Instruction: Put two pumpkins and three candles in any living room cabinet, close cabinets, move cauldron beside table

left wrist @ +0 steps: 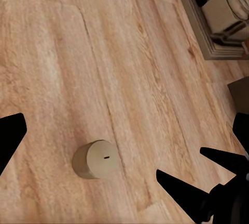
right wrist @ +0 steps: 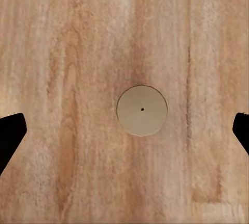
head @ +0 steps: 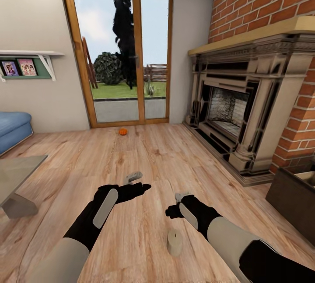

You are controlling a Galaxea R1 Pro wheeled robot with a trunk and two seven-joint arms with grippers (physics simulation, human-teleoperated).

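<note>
One grey-brown candle (head: 175, 242) stands upright on the wooden floor, just in front of my right gripper (head: 171, 212). In the right wrist view that gripper (right wrist: 126, 130) hangs open straight above the candle (right wrist: 141, 110), apart from it. My left gripper (head: 144, 185) is open over bare floor, and its wrist view shows a candle (left wrist: 95, 159) ahead of it. The grey piece just beyond the left gripper is part of that gripper. A grey stub (head: 181, 196), partly hidden, is part of the right gripper. One orange pumpkin (head: 122, 131) rests by the glass door. The cauldron is out of view.
The glass-topped table (head: 17, 173) is at the left, with a blue sofa (head: 13, 127) behind it. The stone fireplace (head: 245, 112) fills the right wall. The dark-brown cabinet (head: 291, 202) stands at the right edge, pale wood showing at its top. Open floor lies ahead.
</note>
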